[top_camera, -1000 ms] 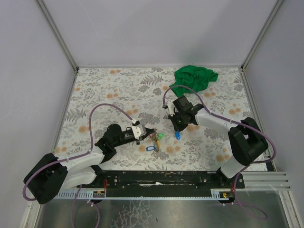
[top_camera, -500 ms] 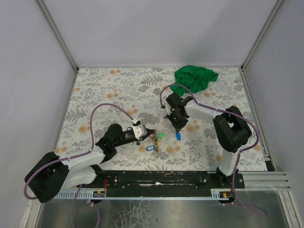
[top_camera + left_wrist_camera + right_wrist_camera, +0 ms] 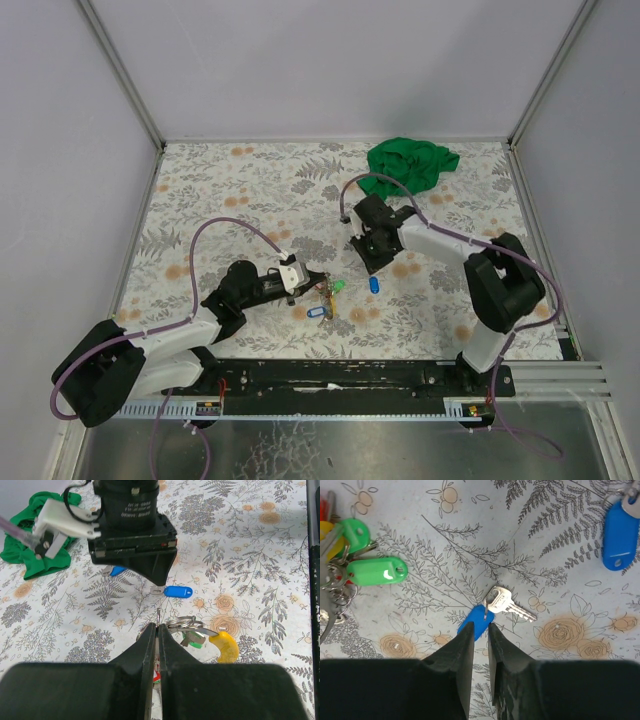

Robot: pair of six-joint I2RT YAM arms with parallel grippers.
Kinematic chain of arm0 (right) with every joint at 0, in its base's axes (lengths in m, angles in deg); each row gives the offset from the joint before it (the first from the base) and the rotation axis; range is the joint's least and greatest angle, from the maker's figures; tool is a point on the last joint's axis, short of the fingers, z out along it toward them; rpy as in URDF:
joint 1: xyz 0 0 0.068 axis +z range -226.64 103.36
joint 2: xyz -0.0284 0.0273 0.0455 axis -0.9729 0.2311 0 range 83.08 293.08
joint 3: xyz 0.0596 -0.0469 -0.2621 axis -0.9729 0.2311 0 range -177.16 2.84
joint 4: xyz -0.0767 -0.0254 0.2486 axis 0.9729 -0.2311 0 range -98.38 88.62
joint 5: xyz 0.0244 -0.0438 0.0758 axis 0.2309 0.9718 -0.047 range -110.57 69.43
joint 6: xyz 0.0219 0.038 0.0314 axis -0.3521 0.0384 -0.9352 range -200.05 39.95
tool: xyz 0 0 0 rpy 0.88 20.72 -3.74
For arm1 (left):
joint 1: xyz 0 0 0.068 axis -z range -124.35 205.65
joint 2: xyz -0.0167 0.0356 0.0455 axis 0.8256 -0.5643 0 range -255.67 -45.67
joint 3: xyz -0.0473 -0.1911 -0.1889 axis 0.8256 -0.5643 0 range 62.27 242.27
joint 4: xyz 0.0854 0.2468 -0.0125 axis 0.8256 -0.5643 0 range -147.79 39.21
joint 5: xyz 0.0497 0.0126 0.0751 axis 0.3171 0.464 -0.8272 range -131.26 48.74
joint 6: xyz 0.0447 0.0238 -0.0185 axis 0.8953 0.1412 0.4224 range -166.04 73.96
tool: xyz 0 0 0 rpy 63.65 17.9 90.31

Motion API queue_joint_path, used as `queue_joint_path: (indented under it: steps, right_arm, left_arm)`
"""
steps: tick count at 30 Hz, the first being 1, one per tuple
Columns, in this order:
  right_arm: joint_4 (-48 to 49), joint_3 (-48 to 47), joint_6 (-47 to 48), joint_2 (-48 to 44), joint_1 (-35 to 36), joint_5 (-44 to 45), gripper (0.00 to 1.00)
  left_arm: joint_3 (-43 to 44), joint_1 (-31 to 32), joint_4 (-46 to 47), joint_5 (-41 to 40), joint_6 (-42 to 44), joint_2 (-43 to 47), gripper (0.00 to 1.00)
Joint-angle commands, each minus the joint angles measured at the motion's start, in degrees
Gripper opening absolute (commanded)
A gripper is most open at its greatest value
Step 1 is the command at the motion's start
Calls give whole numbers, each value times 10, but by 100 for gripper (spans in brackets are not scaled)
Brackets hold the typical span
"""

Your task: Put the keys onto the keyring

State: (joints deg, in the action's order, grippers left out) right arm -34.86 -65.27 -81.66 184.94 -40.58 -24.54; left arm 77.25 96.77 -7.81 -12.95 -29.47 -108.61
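My left gripper (image 3: 158,627) is shut on the thin wire of the keyring (image 3: 158,615), well above the table. Small rings with a yellow key (image 3: 224,646) and a green key (image 3: 192,640) hang just right of it. In the top view the left gripper (image 3: 308,284) holds this cluster (image 3: 327,292) at mid-table. A blue key (image 3: 476,621) with its silver blade (image 3: 509,603) lies flat on the table, just beyond my right gripper (image 3: 480,626). The right jaws stand slightly open with nothing between them. From above, the right gripper (image 3: 372,266) hovers just behind that blue key (image 3: 374,284).
A green cloth (image 3: 410,163) lies at the back right. A second blue tag (image 3: 318,312) lies near the keyring cluster. Green tags (image 3: 376,571) show at the left of the right wrist view. The table's metal frame runs along all sides.
The right gripper has drawn back a little from the blue key and its jaws have parted; the key lies on the table. The left arm has not moved.
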Motion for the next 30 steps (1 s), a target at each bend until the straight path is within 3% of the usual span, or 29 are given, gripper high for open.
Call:
queue_joint_path:
  steps: [1,13,19,30]
  right_arm:
    - [64,51,-15,-82,6,11,24]
    - [291,228,-30,-195,6,11,25]
    - [232,187,-34,-150,6,17,25]
    - [-11,6,-20,-31,6,19,28]
  left_arm:
    - [11,2,38,4,-1,8,0]
    - [10,2,45,3,-3,5,0]
    - [10,2,43,3,-3,6,0]
    - [11,2,40,4,-2,11,0]
